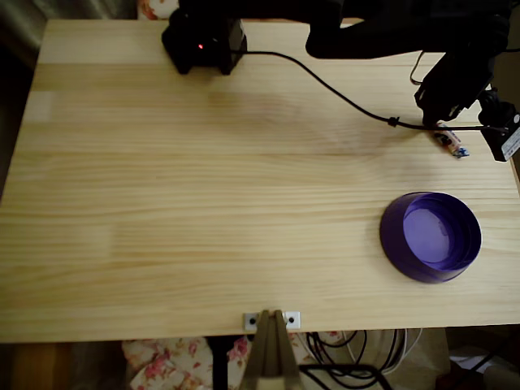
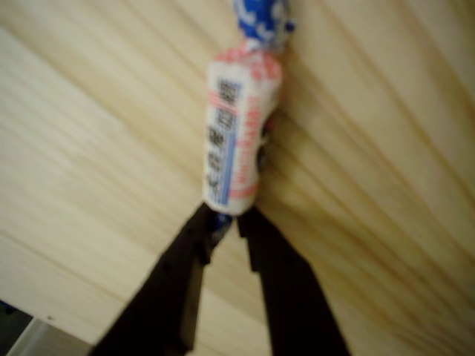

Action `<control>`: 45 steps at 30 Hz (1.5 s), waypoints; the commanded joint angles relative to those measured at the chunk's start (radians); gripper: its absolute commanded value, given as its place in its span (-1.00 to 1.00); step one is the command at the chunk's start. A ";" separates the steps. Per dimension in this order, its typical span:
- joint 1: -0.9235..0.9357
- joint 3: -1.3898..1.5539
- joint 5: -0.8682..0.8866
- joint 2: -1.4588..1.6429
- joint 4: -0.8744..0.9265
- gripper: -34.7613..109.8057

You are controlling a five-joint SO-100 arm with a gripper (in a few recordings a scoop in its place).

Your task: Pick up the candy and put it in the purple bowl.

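The candy (image 2: 236, 141), a whitish wrapper with red and blue print and a blue twisted end, is close up in the wrist view. My gripper (image 2: 226, 219) has its two black fingers pinched together on the candy's near twisted end. In the overhead view the candy (image 1: 452, 144) sticks out from under my gripper (image 1: 443, 126) at the table's far right, at or just above the wood. The purple bowl (image 1: 398, 248) stands empty, nearer the front edge and slightly left of the candy.
The arm's black base (image 1: 203, 41) with a red light stands at the back. A black cable (image 1: 341, 93) runs across the wood to the gripper. The table's right edge (image 1: 513, 171) is close to the candy. A metal clamp (image 1: 272, 319) sits on the front edge.
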 commanded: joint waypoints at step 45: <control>0.360 -0.115 -0.120 0.267 -0.032 -0.52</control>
